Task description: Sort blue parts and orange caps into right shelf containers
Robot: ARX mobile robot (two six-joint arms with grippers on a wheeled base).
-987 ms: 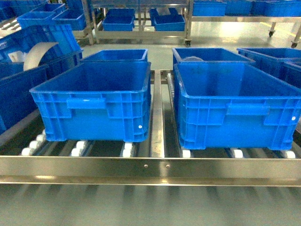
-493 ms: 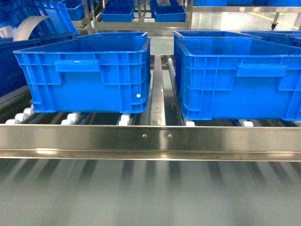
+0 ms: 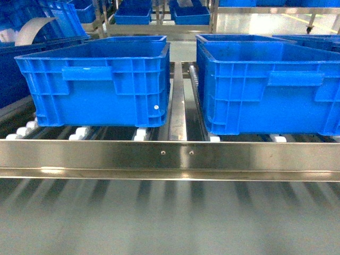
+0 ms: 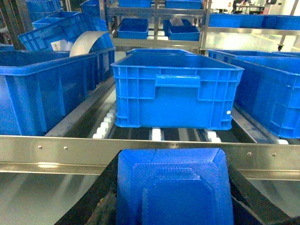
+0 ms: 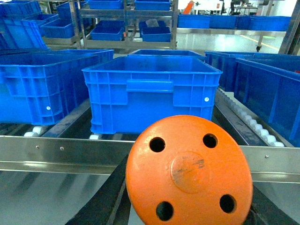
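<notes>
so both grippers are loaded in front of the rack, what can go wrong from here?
1. Both crates sit behind the raised steel front lip; the blue part and orange cap are low and could clip it, or the crate rims.
2. The left crate and right crate look identical, so a mix-up is easy.

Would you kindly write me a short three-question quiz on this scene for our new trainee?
1. True or false: the right tool holds an orange cap with four holes.
2. What does the left tool hold? A) a blue part B) a white roller C) nothing
3. In the head view, what do the two front crates rest on behind the steel lip?

Key:
1. True.
2. A, the blue part.
3. White rollers of the shelf; the left crate and the right crate stand side by side, apart.
</notes>
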